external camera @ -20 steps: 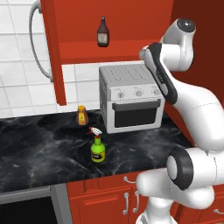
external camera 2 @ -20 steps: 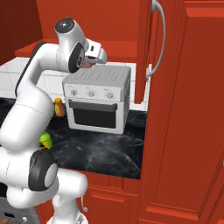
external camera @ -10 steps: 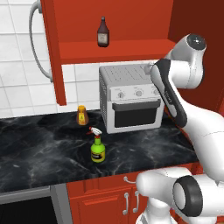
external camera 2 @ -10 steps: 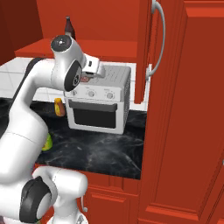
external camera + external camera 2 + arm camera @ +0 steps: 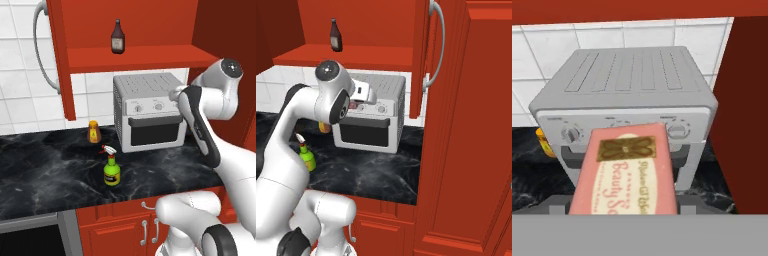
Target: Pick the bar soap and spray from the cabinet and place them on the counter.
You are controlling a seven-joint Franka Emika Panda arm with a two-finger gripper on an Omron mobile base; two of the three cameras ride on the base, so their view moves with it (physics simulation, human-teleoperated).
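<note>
The fingers are clenched on the bar soap (image 5: pixel 626 175), whose pink printed face juts forward from between them toward the grey toaster oven (image 5: pixel 629 95) just ahead. Over the last second the arm has swung from beside the cabinet (image 5: pixel 135 52) down and across, so the fingers now hang in front of the oven's control knobs, above the counter (image 5: pixel 45 175). That suggests the soap is out of the cabinet and in transit, with only the lowering and release left. The spray (image 5: pixel 111 167) already stands upright on the counter, well off to the side of the fingers, near a small orange bottle (image 5: pixel 93 132); a dark brown bottle (image 5: pixel 117 37) remains on the shelf.
</note>
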